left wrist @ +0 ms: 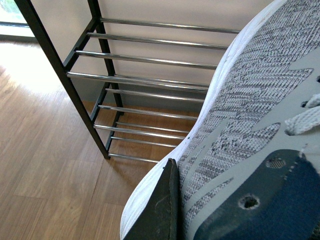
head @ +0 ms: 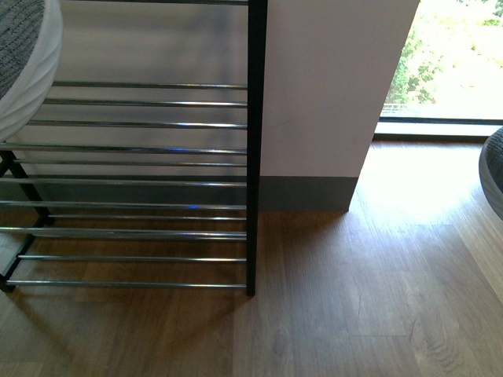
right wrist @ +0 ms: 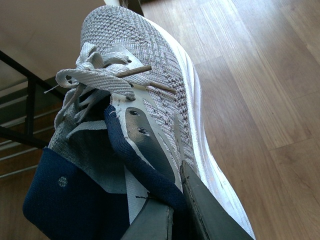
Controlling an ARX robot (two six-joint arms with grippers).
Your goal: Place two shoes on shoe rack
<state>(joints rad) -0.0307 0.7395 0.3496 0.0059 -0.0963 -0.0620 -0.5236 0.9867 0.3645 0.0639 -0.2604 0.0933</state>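
Note:
The shoe rack [head: 141,149] of chrome rods and black posts stands at the left in the front view, also seen as the rack [left wrist: 145,80] in the left wrist view. One grey knit sneaker [head: 23,63] hangs above the rack's upper rods at the far left. My left gripper [left wrist: 172,200] is shut on this sneaker [left wrist: 250,115], one dark finger [left wrist: 159,215] pressed against its white sole side. My right gripper [right wrist: 177,210] is shut on the other sneaker [right wrist: 145,65], pinching its navy collar. That sneaker [head: 493,177] shows at the right edge, over the floor, away from the rack.
A white wall pillar [head: 330,94] with a grey baseboard [head: 306,192] stands right behind the rack's black post [head: 255,141]. A bright window [head: 456,55] is at the far right. Wood floor [head: 354,298] spreads in front.

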